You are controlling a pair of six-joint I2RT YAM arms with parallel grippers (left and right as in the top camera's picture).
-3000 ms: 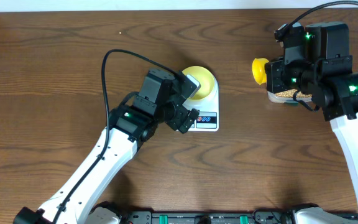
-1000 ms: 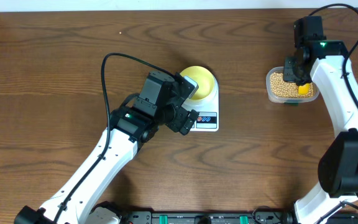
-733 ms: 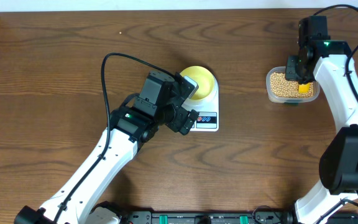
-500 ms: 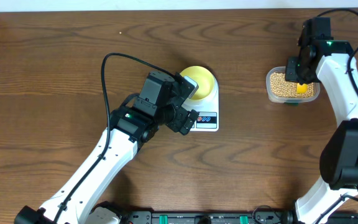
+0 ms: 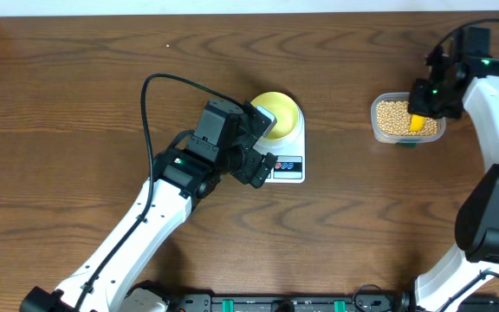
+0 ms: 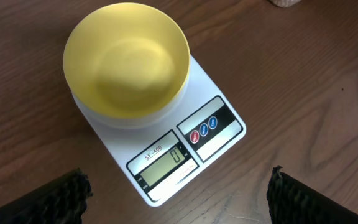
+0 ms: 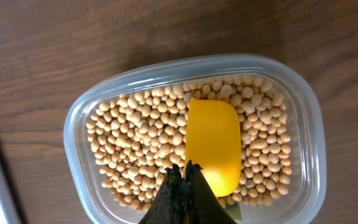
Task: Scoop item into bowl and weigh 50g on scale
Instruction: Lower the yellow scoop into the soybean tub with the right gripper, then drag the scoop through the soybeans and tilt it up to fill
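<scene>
Through my right wrist camera I saw a clear plastic tub (image 7: 73, 127) with rounded corners sitting on the brown wooden table (image 7: 42, 50). It was filled with small round tan beans (image 7: 135, 143). A bright yellow scoop (image 7: 213, 146) rested among the beans, right of the tub's middle. The dark fingers of the right gripper (image 7: 183, 177) were pressed together at the scoop's near end, above the tub's near edge.
</scene>
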